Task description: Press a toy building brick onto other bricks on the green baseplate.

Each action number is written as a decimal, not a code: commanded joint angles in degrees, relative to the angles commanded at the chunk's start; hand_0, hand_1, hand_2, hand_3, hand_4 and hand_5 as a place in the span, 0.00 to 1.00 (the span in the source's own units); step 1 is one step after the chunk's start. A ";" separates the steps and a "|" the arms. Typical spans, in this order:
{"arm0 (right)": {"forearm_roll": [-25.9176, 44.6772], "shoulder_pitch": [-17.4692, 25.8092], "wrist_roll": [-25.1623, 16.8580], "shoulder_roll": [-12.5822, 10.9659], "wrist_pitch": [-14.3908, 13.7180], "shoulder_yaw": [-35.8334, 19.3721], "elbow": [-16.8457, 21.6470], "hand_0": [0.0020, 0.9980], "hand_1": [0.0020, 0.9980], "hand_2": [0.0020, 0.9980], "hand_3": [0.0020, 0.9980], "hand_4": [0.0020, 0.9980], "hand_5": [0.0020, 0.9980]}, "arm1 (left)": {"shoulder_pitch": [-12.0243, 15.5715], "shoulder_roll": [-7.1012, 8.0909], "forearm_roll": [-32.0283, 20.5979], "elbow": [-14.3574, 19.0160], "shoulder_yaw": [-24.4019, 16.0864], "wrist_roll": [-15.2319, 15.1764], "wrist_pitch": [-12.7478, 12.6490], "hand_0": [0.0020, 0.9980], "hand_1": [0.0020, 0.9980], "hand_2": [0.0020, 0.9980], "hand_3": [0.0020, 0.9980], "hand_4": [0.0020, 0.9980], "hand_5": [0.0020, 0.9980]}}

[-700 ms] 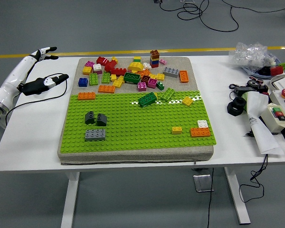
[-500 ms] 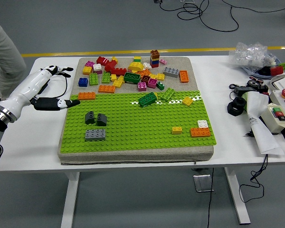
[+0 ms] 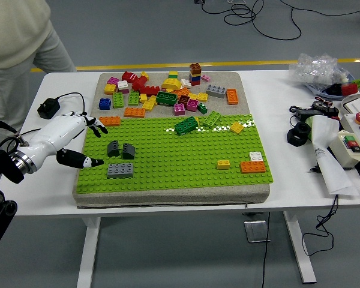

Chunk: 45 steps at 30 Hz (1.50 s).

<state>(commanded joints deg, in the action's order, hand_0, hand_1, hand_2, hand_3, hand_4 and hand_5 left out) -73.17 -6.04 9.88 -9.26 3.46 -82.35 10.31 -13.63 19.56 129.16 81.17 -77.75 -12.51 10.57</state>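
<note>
The grey brick (image 3: pixel 120 170) sat on the green baseplate (image 3: pixel 180 162) near its front left corner, with two dark bricks (image 3: pixel 120 149) just behind it. The left hand (image 3: pixel 72 141) hovered at the baseplate's left edge, fingers spread and holding nothing. A person (image 3: pixel 18 36) stood behind the worktop (image 3: pixel 288 120), at the left.

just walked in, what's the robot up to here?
The left hand hovers open at the green baseplate's left edge, holding nothing, near the dark grey bricks and the grey brick. Most loose bricks lie piled on the mat beyond the plate. No brick is being pressed yet. A person stands at the far left corner.
</note>
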 joint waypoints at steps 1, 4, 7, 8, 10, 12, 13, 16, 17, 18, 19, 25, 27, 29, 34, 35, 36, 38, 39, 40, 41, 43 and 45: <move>0.00 -0.02 -0.01 -0.01 0.00 0.00 0.00 0.79 0.73 0.77 0.78 1.00 0.70 | 0.27 -0.10 0.75 -0.04 0.33 0.02 0.12 0.86 0.73 0.56 0.60 0.94 0.18; -0.01 -0.04 -0.02 -0.01 0.00 -0.03 0.00 0.79 0.73 0.77 0.78 1.00 0.70 | 0.80 -0.31 0.84 -0.32 0.86 0.03 0.24 0.86 0.73 0.56 0.60 0.94 0.18; -0.03 -0.02 -0.01 -0.01 0.02 -0.06 0.00 0.79 0.73 0.77 0.78 1.00 0.70 | 1.23 -0.47 0.84 -0.83 1.53 0.02 0.23 0.86 0.73 0.55 0.58 0.94 0.18; -0.03 -0.01 -0.01 -0.01 0.03 -0.07 0.00 0.79 0.73 0.77 0.78 1.00 0.70 | 1.34 -0.55 0.84 -1.13 1.85 -0.01 0.16 0.86 0.73 0.55 0.58 0.94 0.18; 0.02 -0.03 0.00 -0.01 0.03 -0.04 0.00 0.79 0.73 0.77 0.78 1.00 0.70 | 1.40 -0.71 0.84 -2.10 2.47 -0.14 -0.29 0.86 0.73 0.55 0.58 0.94 0.18; 0.06 -0.08 0.02 -0.03 0.01 -0.02 0.00 0.79 0.73 0.77 0.78 1.00 0.70 | 1.19 -0.76 0.84 -3.22 2.98 -0.32 -0.80 0.86 0.73 0.55 0.58 0.94 0.18; 0.07 -0.10 0.03 -0.04 0.01 -0.02 0.00 0.79 0.73 0.77 0.78 1.00 0.70 | 1.08 -0.76 0.84 -3.62 3.14 -0.38 -0.91 0.86 0.73 0.55 0.58 0.94 0.18; 0.16 -0.18 0.05 -0.07 -0.05 0.03 0.00 0.79 0.73 0.77 0.78 1.00 0.70 | 0.39 -0.83 0.84 -5.32 3.83 -0.57 -1.52 0.86 0.73 0.55 0.58 0.94 0.18; 0.18 -0.19 0.06 -0.07 -0.07 0.05 0.00 0.79 0.73 0.77 0.78 1.00 0.70 | 0.18 -0.88 0.84 -5.86 4.01 -0.62 -1.73 0.86 0.73 0.56 0.60 0.94 0.19; 0.19 -0.20 0.06 -0.07 -0.08 0.06 0.00 0.79 0.73 0.77 0.78 1.00 0.70 | -0.01 -0.94 0.84 -6.32 4.14 -0.65 -1.85 0.86 0.73 0.56 0.60 0.94 0.19; 0.20 -0.21 0.07 -0.07 -0.10 0.07 0.00 0.79 0.73 0.77 0.78 1.00 0.70 | -0.32 -1.04 0.84 -7.06 4.28 -0.67 -1.93 0.86 0.73 0.56 0.60 0.94 0.19; 0.31 -0.24 0.05 -0.01 -0.17 0.17 0.00 0.79 0.73 0.77 0.78 1.00 0.70 | -1.40 -1.27 0.84 -10.09 4.58 -0.80 -2.04 0.86 0.73 0.56 0.60 0.94 0.19; 0.31 -0.23 0.06 -0.02 -0.17 0.18 0.00 0.79 0.73 0.77 0.78 1.00 0.70 | -1.73 -1.26 0.84 -11.02 4.86 -0.84 -2.20 0.86 0.73 0.56 0.60 0.94 0.19; 0.31 -0.22 0.06 -0.03 -0.16 0.18 0.00 0.79 0.73 0.77 0.78 1.00 0.70 | -2.14 -1.34 0.84 -12.04 5.12 -0.96 -2.56 0.86 0.73 0.56 0.60 0.94 0.19; 0.23 -0.24 0.04 -0.01 -0.16 0.26 0.00 0.79 0.73 0.77 0.78 1.00 0.70 | -3.45 -1.90 0.84 -14.23 5.74 -1.26 -3.69 0.86 0.73 0.56 0.60 0.94 0.19; 0.21 -0.24 0.04 -0.01 -0.16 0.25 0.00 0.79 0.73 0.77 0.78 1.00 0.70 | -3.57 -1.96 0.84 -14.38 5.80 -1.28 -3.77 0.86 0.73 0.56 0.60 0.94 0.19; 0.25 -0.25 0.02 0.01 -0.16 0.32 0.00 0.79 0.73 0.77 0.78 1.00 0.70 | -3.96 -2.21 0.84 -14.83 5.95 -1.33 -4.00 0.86 0.73 0.56 0.60 0.94 0.19; 0.23 -0.25 0.02 0.02 -0.16 0.36 0.00 0.79 0.73 0.77 0.78 1.00 0.70 | -4.56 -2.66 0.84 -15.43 6.16 -1.39 -4.34 0.86 0.73 0.56 0.60 0.94 0.19; 0.22 -0.26 0.03 0.03 -0.16 0.36 0.00 0.79 0.73 0.77 0.78 1.00 0.70 | -4.63 -2.72 0.84 -15.51 6.19 -1.40 -4.38 0.86 0.73 0.56 0.60 0.94 0.19; 0.20 -0.27 0.04 0.02 -0.16 0.38 0.00 0.79 0.73 0.77 0.78 1.00 0.70 | -4.96 -3.01 0.84 -15.76 6.31 -1.43 -4.50 0.86 0.73 0.56 0.60 0.94 0.19; 0.21 -0.27 0.06 0.01 -0.17 0.40 0.00 0.79 0.73 0.77 0.78 1.00 0.70 | -5.39 -3.38 0.84 -16.07 6.46 -1.43 -4.61 0.86 0.73 0.56 0.60 0.94 0.19; 0.21 -0.25 0.08 -0.01 -0.17 0.44 0.00 0.79 0.73 0.77 0.78 1.00 0.70 | -5.83 -3.80 0.84 -16.45 6.64 -1.43 -4.70 0.86 0.73 0.56 0.60 0.94 0.19; 0.15 -0.23 0.10 -0.02 -0.16 0.45 0.00 0.79 0.73 0.77 0.78 1.00 0.70 | -6.26 -4.32 0.84 -17.02 6.83 -1.45 -4.84 0.86 0.73 0.56 0.60 0.94 0.19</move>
<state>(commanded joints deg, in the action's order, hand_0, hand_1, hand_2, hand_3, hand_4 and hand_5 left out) -73.02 -6.27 9.98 -9.29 3.30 -81.89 10.31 -19.89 15.25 130.00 64.15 -70.92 -13.97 5.73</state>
